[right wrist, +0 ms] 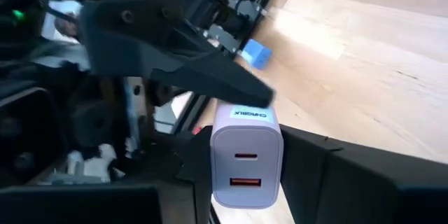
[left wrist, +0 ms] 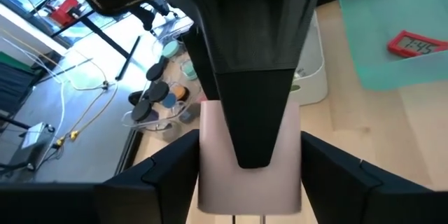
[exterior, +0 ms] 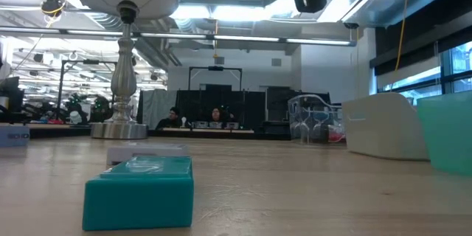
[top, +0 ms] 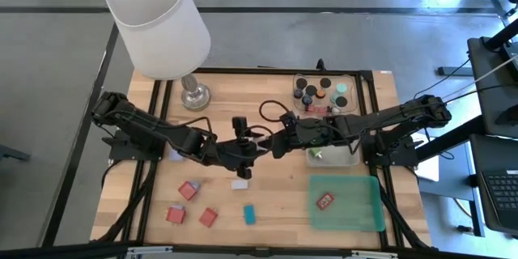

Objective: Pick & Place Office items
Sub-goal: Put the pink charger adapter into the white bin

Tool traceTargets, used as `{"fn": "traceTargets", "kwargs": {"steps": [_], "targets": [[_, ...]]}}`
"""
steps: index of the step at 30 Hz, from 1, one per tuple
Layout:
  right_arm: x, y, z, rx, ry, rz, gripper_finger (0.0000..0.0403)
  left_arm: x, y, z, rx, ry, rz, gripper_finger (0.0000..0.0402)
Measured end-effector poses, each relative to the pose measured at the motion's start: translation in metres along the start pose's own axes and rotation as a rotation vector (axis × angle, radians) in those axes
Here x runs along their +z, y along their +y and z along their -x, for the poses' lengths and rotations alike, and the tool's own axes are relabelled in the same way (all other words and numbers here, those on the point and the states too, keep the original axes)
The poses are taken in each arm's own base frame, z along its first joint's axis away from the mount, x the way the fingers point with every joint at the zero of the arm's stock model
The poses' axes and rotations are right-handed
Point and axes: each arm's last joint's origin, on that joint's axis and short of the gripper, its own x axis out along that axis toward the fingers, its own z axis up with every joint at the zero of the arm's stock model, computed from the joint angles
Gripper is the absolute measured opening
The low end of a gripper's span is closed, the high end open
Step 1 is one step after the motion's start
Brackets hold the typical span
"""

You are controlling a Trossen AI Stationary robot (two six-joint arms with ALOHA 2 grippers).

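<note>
A small white charger block [right wrist: 245, 157] with two ports hangs high over the table's middle, where my two grippers meet. My left gripper [left wrist: 248, 182] comes from the table's left and my right gripper [right wrist: 245, 178] from its right, both shut on the block. The high view shows the left gripper [top: 247, 150] and the right gripper [top: 273, 143] tip to tip. On the table below lie three red blocks [top: 188, 189], a white block [top: 239, 184] and a teal block [top: 249, 214]. Another red piece [top: 325, 201] lies in the green tray [top: 360, 214]. My left gripper has the charger between its two fingers, which stand flush against two opposite sides [left wrist: 205, 175]. It comes from the table's left, slanting down. The charger hangs clear of the table. One finger [right wrist: 210, 84] lies along the block's top in the right wrist view. My right gripper pinches the charger's other pair of sides [right wrist: 218, 175] between its two fingers, at the end with the ports. It comes from the table's right, slanting down, crosswise to the left gripper's hold. One finger [left wrist: 245, 77] lies over the block's face.
A big lamp with a white shade [top: 158, 20] stands at the far left. A clear tray [top: 350, 81] of capped cylinders sits at the far right, with a pale tray [top: 344, 160] in front of it. The teal block [exterior: 139, 192] fills the low view's foreground.
</note>
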Motion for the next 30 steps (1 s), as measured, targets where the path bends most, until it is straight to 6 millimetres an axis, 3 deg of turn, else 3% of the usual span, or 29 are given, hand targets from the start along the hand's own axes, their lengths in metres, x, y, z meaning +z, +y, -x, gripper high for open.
{"fn": "traceTargets", "kwargs": {"steps": [5, 12, 23, 30], "targets": [[0.003, -0.008, 0.003, -0.064, 0.040, 0.025, 0.0120, 0.000, -0.003, 0.003, 0.009, 0.002, -0.001, 0.0232], [0.017, -0.017, 0.029, -0.174, 0.058, 0.067, 0.0120, -0.004, -0.003, 0.003, 0.039, 0.037, 0.009, 0.0233], [0.032, -0.032, 0.096, -0.371, 0.037, 0.119, 0.0120, -0.005, 0.000, 0.002, 0.106, 0.051, 0.007, 0.0233], [0.020, -0.055, 0.133, -0.643, 0.154, 0.088, 0.0120, -0.005, 0.001, 0.002, 0.127, 0.052, 0.005, 0.0232]]}}
